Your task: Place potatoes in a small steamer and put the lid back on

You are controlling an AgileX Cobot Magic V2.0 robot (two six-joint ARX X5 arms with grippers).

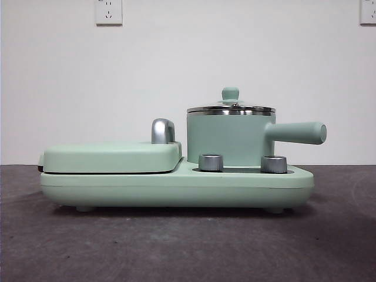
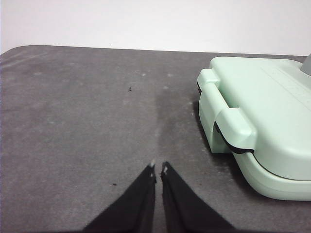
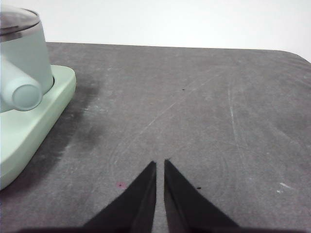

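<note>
The small steamer, a mint-green pot with a stubby side handle, stands on the right half of the mint-green cooker base. The glass lid with its green knob sits on the pot. The pot also shows in the right wrist view. No potato is in view. My left gripper is shut and empty over bare table beside the cooker's griddle end. My right gripper is shut and empty over bare table beside the pot's handle end. Neither arm shows in the front view.
The flat mint-green griddle cover with a chrome handle lies on the cooker's left half; it also shows in the left wrist view. Two steel knobs sit on the base front. Dark grey table, white wall behind.
</note>
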